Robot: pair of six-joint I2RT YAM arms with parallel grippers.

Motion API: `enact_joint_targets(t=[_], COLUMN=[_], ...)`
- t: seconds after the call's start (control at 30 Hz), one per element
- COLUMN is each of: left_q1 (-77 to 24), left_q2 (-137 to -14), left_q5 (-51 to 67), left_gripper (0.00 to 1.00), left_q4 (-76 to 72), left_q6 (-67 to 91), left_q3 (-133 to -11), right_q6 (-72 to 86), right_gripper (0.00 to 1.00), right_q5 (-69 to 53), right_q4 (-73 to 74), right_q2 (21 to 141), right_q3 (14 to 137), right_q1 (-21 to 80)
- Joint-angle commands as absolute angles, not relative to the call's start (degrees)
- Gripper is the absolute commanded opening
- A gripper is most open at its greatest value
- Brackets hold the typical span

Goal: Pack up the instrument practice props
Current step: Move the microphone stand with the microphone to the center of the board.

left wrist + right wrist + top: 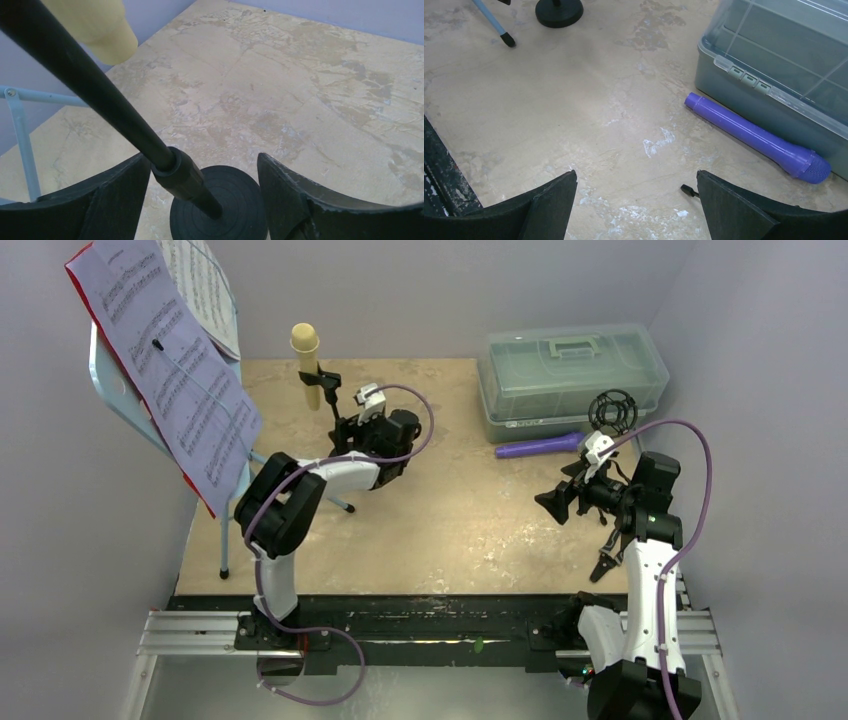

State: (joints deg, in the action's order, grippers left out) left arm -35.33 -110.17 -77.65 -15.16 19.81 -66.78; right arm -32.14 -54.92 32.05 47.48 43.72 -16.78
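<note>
A translucent plastic box [575,370] is set on the surface [450,530] with its lid down. Just in front of it, the purple microphone [751,135] is laid flat along its front wall. A black ring-shaped mic holder [612,410] is seen at the box's front right corner. Well to the left of the box, the cream microphone [305,340] is held upright in a second black mic holder [186,179]. The left jaws are spread to either side of that holder's stem, well above its round base, and the stem is not pinched. Farther left of the box, the light-blue music rest [108,375] is stood on its legs, with sheet music [180,380] and a red folder [207,506] leaned on it. The right jaws are spread wide in front of the box, with nothing between them. Small black pliers [607,562] are seen nearer than the box, beside the right arm.
</note>
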Motion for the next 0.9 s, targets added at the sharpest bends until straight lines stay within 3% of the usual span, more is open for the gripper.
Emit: enact_joint_targets(t=[0.0, 0.07, 0.4, 0.87], left_q1=[-33.7, -33.7, -33.7, -44.1], left_q2=[-111.4, -111.5, -110.0, -101.1], left_q5=[-78.1, -77.3, -74.6, -60.2], left_gripper=[0.72, 0.64, 0.0, 0.0], left_q4=[-20.2, -25.4, -40.5, -51.9], left_q6=[16.3, 12.3, 2.3, -3.8], left_q3=[-68.6, -67.4, -61.1, -53.1], right_q6=[-31.9, -32.0, -32.0, -32.0], right_gripper=[0.93, 0.93, 0.93, 0.94], right_q5=[-54.5, -54.4, -54.1, -53.8], right_q4=[30.3, 30.3, 30.3, 30.1], right_q2=[47.2, 47.2, 47.5, 47.8], right_q3=[43.7, 43.7, 43.6, 43.6], right_q1=[-16.4, -16.5, -16.4, -16.3])
